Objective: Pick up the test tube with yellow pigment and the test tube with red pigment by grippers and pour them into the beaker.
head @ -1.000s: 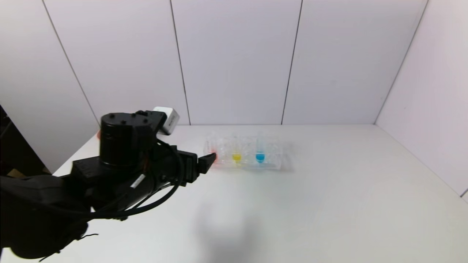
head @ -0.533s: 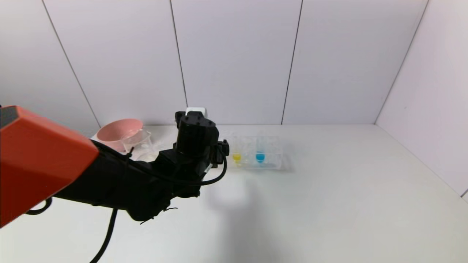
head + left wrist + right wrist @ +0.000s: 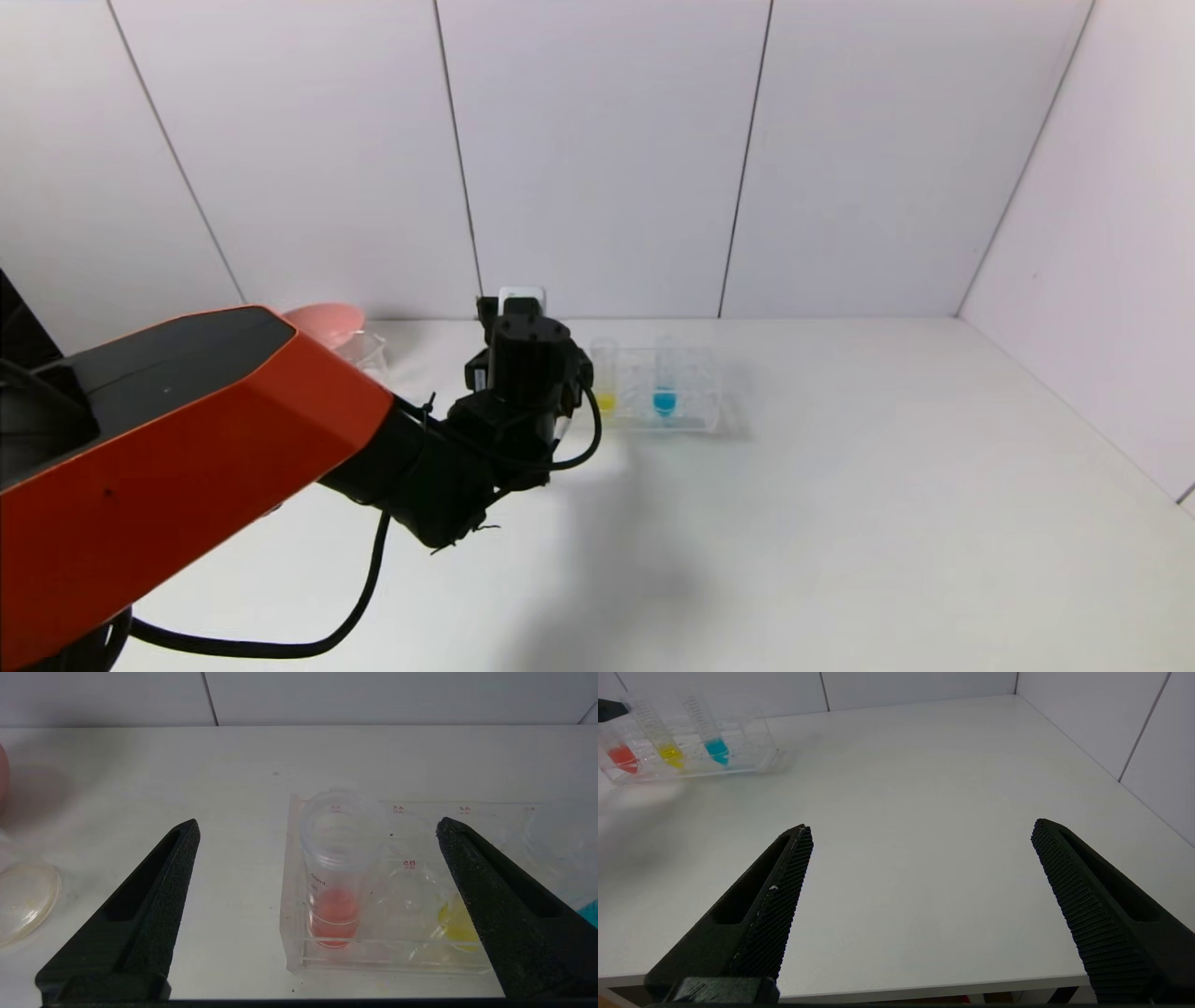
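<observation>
The left gripper is extended over the white tabletop to the left end of the clear tube rack, its jaws spread wide and holding nothing. In the left wrist view the test tube with red pigment stands upright in the rack's end hole, in the gap between the two jaws and clear of both. The test tube with yellow pigment stands upright two holes along, with an empty hole between it and the red one, and a like tube with blue liquid stands beyond it (all three seated in the rack). The beaker sits on the tabletop to the robot's left of the rack, touching or just in front of a pink bowl; the orange arm cover hides most of both. The right gripper is held low at the near tabletop edge, well apart from the rack, jaws spread and empty.
</observation>
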